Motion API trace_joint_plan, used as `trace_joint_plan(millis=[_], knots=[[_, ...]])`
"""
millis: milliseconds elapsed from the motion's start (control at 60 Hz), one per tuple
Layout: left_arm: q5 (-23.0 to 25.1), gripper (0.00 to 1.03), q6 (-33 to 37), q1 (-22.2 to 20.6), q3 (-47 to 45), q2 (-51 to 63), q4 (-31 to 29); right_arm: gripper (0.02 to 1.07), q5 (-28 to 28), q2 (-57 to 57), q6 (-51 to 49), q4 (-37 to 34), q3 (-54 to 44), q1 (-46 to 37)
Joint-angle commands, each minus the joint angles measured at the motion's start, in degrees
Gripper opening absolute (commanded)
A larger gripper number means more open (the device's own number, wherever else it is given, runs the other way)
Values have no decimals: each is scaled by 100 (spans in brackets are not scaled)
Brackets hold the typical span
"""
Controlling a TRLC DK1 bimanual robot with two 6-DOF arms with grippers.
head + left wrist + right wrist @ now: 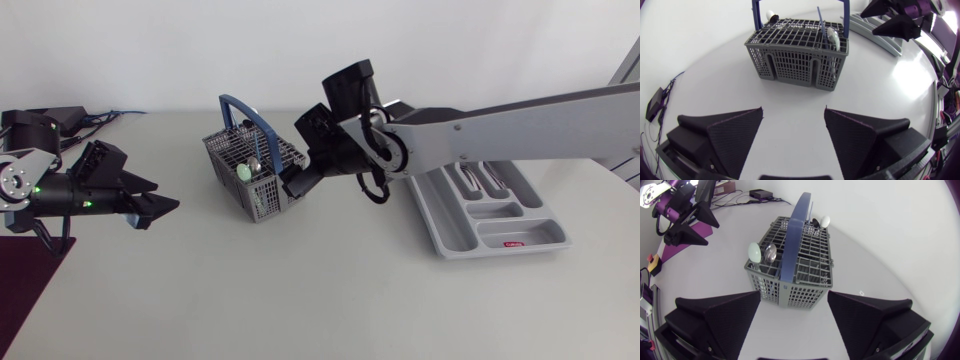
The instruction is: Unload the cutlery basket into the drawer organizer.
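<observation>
Right wrist view: right claw (794, 305) is held open, empty, before the cutlery basket (810, 290). Metal spoon (770, 253) is probably light, stiff, slippery; best pinched at the upstanding bowl.

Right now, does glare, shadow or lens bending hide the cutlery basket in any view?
No. Head view: even light, only a faint shadow beside the cutlery basket. Left wrist view: bright glare on the table beside the basket, not on it. Right wrist view: fisheye curves the table's far edge; basket plain.
</observation>
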Motion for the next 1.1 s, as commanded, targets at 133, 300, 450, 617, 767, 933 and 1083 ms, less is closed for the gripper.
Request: trace_joint_plan(millis=[133,300,450,617,767,933,1083], knots=[[306,91,176,144,233,87,-23,87,-83,722,190,-48,721,98],[420,91,167,179,277,43,-59,77,-21,1073,225,-66,1142,142],[517,91,176,206,233,-97,-85,58,5,1240,225,-101,1380,159],[552,91,176,214,163,-238,-85,32,49,1249,217,-75,1309,186],[570,91,167,206,66,-361,-85,21,40,1082,155,84,1019,177],[570,91,149,170,-22,-563,-129,21,-39,775,67,101,633,168],[570,91,149,170,-57,-642,-155,21,-329,63,-144,101,-194,89]])
